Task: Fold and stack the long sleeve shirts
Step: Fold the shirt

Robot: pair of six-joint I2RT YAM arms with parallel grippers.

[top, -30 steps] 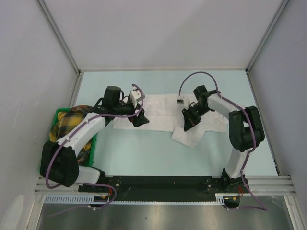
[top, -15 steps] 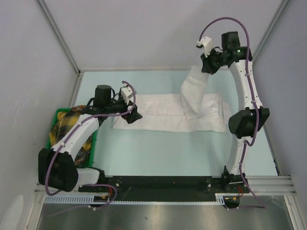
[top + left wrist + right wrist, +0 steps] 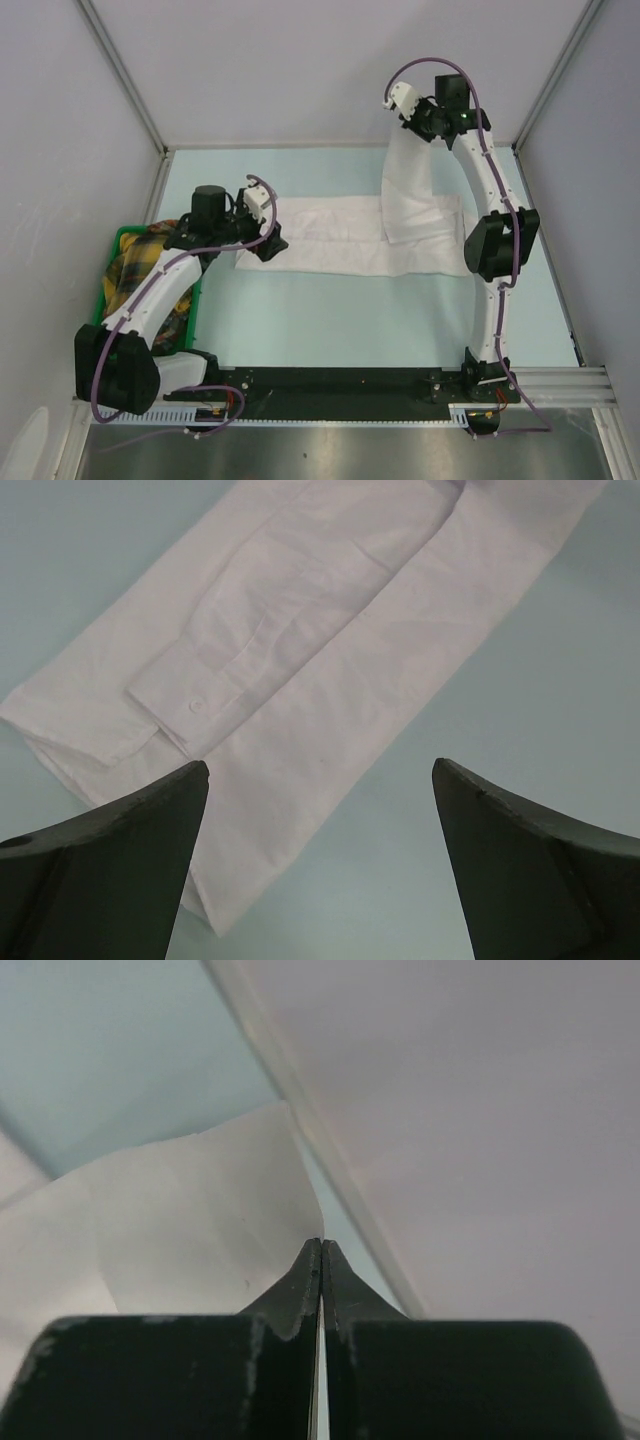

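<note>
Shirt (image 3: 340, 245) lies white, folded lengthwise, right end apparently held aloft.

walls (image 3: 330, 60): plain grey-white | table (image 3: 330, 320): pale blue | light: even

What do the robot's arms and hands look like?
The left arm and right arm have white shells, chunky black joints and a purple cable looped along each. The left hand and right hand each end in two dark, wedge-shaped fingers.

Bright, even, diffuse light; faint shadows.
</note>
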